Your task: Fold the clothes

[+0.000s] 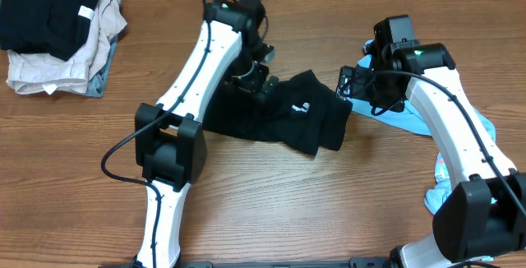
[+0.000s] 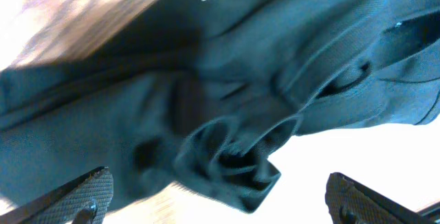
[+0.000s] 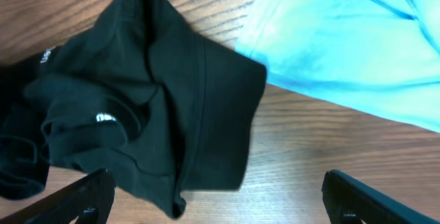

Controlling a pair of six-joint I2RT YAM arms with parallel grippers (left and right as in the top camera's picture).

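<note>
A crumpled black garment (image 1: pixel 288 116) with a small white logo lies mid-table. My left gripper (image 1: pixel 261 81) hangs over its upper left part; in the left wrist view the bunched black cloth (image 2: pixel 227 100) fills the frame, and the jaws (image 2: pixel 216 200) are wide open with nothing between them. My right gripper (image 1: pixel 352 83) is at the garment's right edge, open and empty (image 3: pixel 216 200); the black cloth (image 3: pixel 151 107) lies just ahead of its fingers. A light blue garment (image 1: pixel 403 116) lies under the right arm and shows in the right wrist view (image 3: pixel 344 38).
A stack of folded clothes (image 1: pixel 57 34), black on top of beige and white, sits at the far left corner. More light blue and patterned cloth (image 1: pixel 444 186) lies by the right arm's base. Bare wood table (image 1: pixel 329 210) lies in front.
</note>
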